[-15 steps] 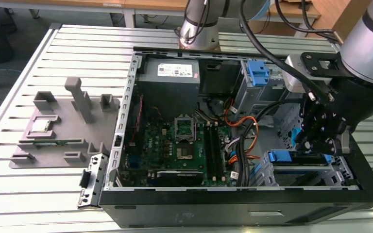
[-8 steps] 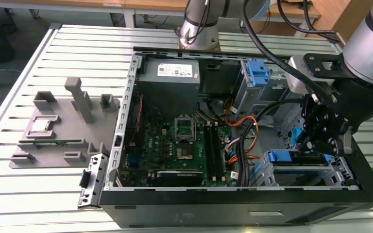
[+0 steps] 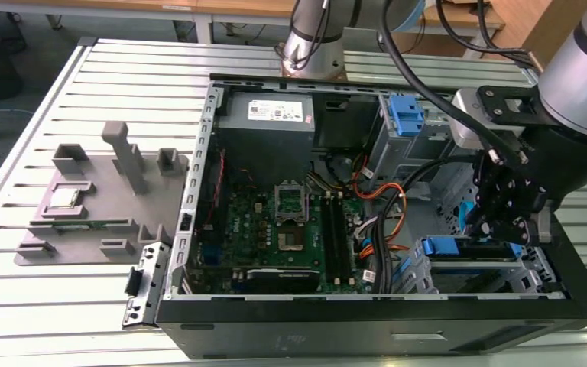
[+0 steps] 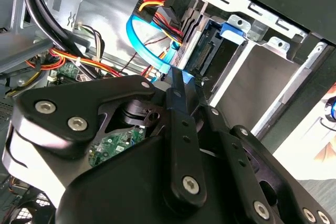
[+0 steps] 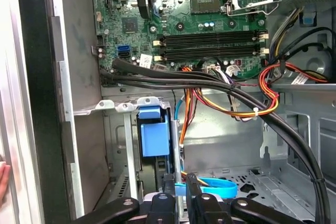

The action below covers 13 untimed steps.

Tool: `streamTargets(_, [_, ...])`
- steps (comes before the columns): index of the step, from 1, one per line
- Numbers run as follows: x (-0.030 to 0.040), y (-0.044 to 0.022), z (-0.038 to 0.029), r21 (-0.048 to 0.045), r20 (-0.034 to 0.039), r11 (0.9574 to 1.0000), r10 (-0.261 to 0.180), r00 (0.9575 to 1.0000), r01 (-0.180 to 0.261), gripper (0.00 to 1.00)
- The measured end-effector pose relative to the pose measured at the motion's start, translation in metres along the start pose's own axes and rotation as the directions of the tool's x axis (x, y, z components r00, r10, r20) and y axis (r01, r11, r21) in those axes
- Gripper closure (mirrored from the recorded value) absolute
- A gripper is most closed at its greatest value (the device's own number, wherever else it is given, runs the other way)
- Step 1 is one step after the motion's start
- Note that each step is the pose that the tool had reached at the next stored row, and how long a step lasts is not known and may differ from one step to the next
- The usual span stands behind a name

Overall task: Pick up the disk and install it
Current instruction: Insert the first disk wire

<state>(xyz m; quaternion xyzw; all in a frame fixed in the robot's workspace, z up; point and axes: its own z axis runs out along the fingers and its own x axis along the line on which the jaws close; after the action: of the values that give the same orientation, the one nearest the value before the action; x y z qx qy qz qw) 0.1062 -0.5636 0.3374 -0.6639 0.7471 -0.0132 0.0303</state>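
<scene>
Gripper at the drive bay, the disk already seated in its cage.

In the exterior view the gripper hangs inside the open computer case, at the case's front corner on the exterior view's right, just above the disk, whose blue handle end shows in the metal drive cage. In the first wrist view the blue handle sits between the cage walls with the fingertips drawn close together just beside it; whether they pinch its edge or are merely near it I cannot tell. Judging from this, the pick-up is done and the disk is largely slid home; final seating and letting go appear to remain. The motherboard lies untouched mid-case.
</scene>
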Motion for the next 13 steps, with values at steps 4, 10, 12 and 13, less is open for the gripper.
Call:
streamTargets(4, [0.0001,0.0001,0.0014,-0.0001,0.0008,1.0,0.0,1.0,0.0,0.77])
streamTargets(10, [0.0001,0.0002,0.0027,-0.0003,0.0029,1.0,0.0,1.0,0.0,0.77])
streamTargets(12, [0.0001,0.0002,0.0032,-0.0004,0.0039,1.0,0.0,1.0,0.0,0.77])
streamTargets(13, [0.0001,0.0002,0.0032,-0.0005,0.0041,1.0,0.0,1.0,0.0,0.77])
